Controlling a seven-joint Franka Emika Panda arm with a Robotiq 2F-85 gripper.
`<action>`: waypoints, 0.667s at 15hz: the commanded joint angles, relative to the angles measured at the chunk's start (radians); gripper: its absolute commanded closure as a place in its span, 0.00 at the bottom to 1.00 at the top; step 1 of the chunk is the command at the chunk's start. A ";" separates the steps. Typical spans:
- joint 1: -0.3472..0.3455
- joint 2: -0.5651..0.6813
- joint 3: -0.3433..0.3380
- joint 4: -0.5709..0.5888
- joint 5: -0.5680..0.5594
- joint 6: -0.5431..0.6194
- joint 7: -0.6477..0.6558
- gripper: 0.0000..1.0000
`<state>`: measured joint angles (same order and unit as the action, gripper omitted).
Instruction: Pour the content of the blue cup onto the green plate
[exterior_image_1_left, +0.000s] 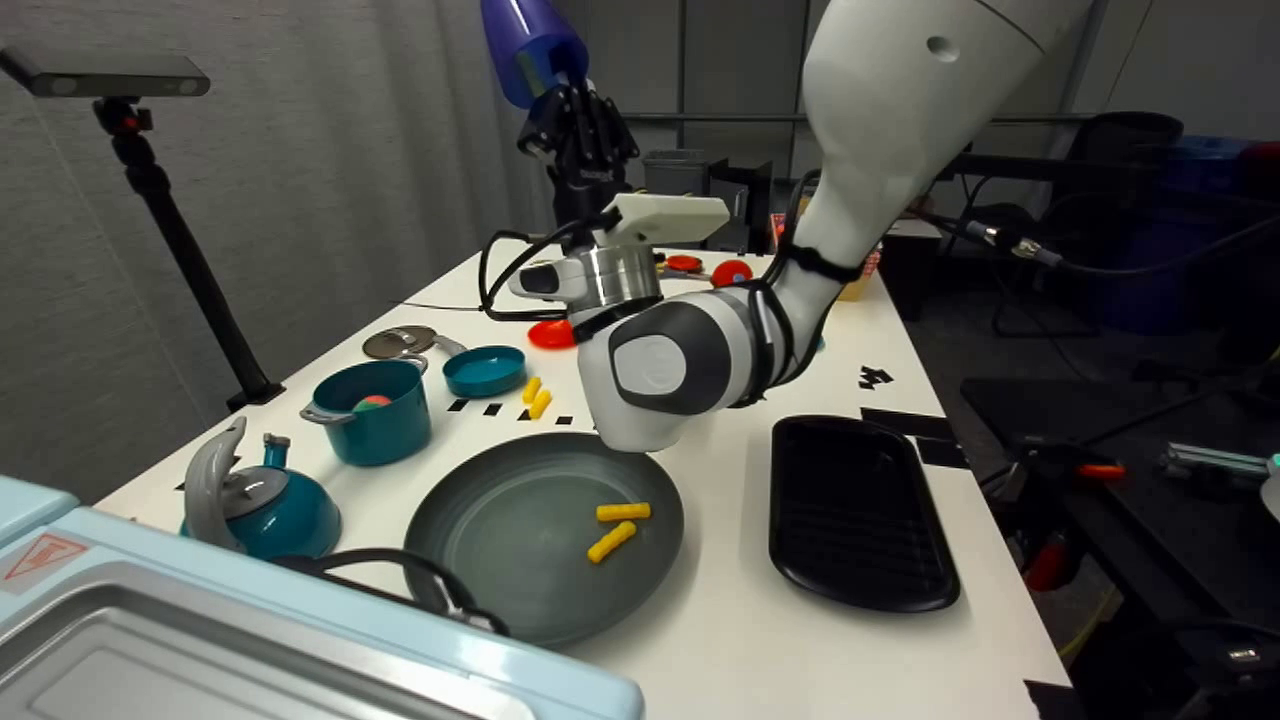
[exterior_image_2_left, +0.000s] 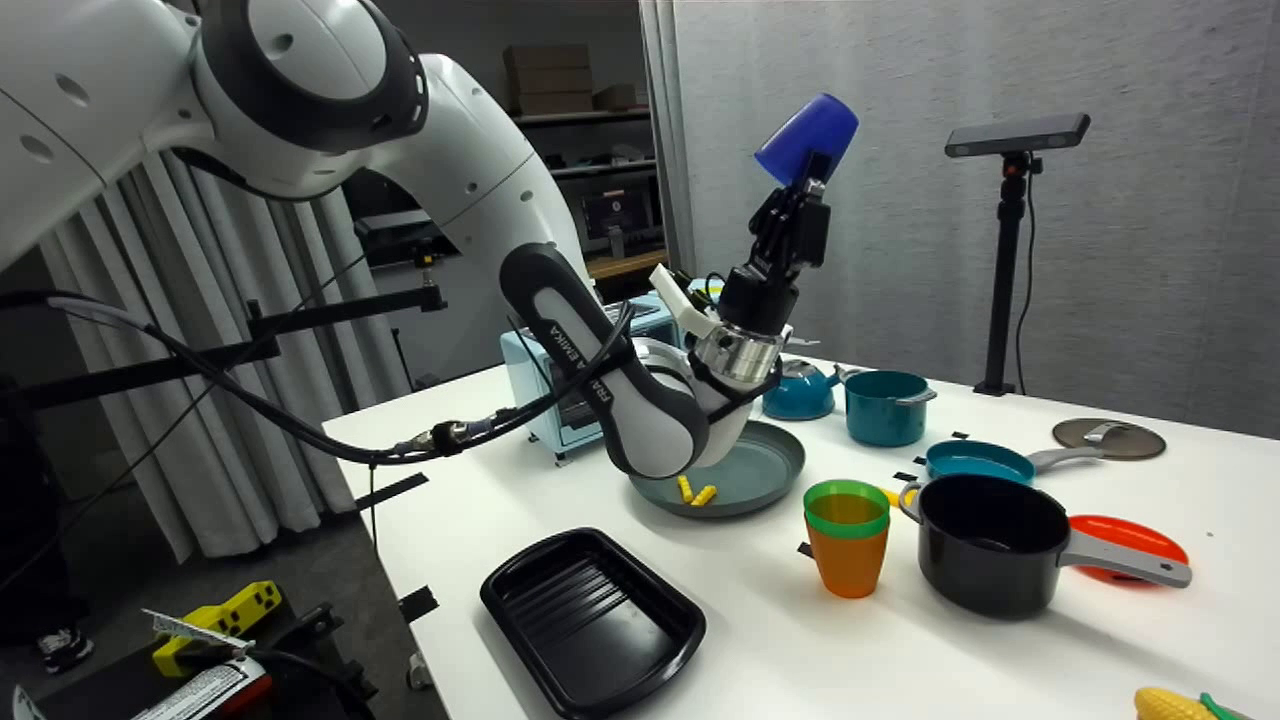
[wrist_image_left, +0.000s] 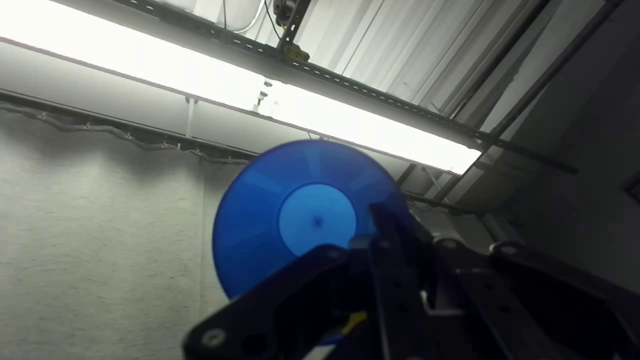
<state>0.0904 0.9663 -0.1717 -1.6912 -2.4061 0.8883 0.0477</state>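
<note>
"Where's the blue cup?"

"Up in the air, in the upper right of an exterior view, tipped with its mouth slanting down to the left. The tool is closed on it near the rim; only a narrow gap is left."

"Can you see inside it?"

"In the wrist view, yes, around the middle of the frame: blue walls and a paler round bottom with a dark dot at its centre. Dark parts of the tool cover the lower right."

"And the yellow pieces?"

"Two lie close together on the green plate, right of its centre, in the lower middle of an exterior view. Two more lie on the bench, just beside the teal pan."

"What about the other containers?"

"The teal pot, at the left of that frame, has a round red-and-green thing in it; the pot's wall hides the rest."

"Any containers inside others?"

"Right of centre in an exterior view: a green cup nested in an orange cup, standing upright. Just right of them stands a black saucepan, its inside in shadow."

"The black tray?"

"Lower left of centre there, its ribbed floor in plain sight."
</note>
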 joint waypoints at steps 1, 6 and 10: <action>-0.049 -0.006 0.090 0.022 0.131 0.049 -0.012 0.98; -0.079 -0.006 0.180 0.032 0.320 0.161 0.002 0.98; -0.095 -0.005 0.229 0.068 0.479 0.252 0.014 0.98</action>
<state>0.0233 0.9652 0.0155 -1.6643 -2.0256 1.0802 0.0491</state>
